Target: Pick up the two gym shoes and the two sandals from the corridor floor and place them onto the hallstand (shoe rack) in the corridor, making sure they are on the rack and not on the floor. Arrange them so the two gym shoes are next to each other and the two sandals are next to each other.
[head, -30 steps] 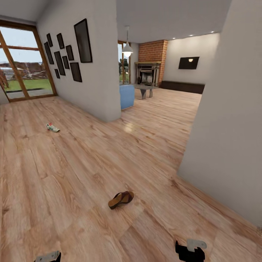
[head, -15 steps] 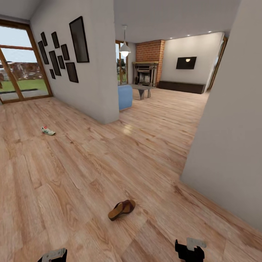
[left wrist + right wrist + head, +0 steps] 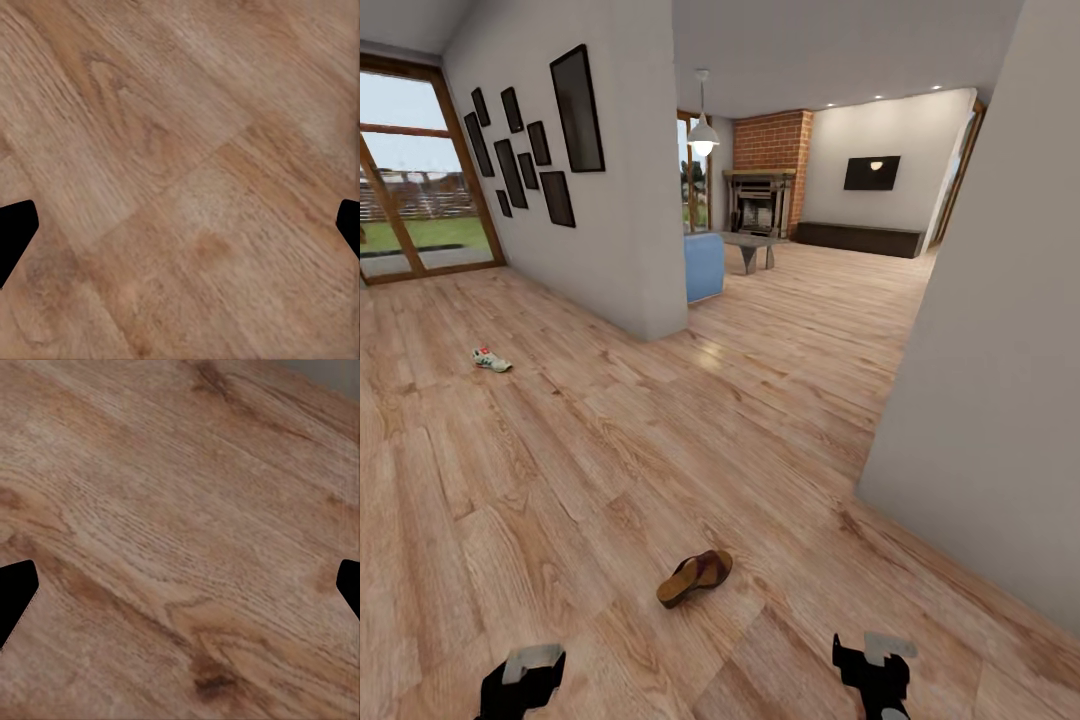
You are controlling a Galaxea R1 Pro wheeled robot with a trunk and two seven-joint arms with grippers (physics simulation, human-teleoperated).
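Left hand (image 3: 520, 682), right hand (image 3: 872, 672) both spread, empty; sandal (image 3: 694, 576) between, ahead. Risk: flat sandal slipping from grasp.

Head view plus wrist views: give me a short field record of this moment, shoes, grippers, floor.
sandal: one brown sandal lying on the wood floor, nearest the robot
sneaker: one white sneaker on the floor, farther off, toward the window
left gripper: open, empty, above bare floor
right gripper: open, empty, above bare floor
shoes held: none
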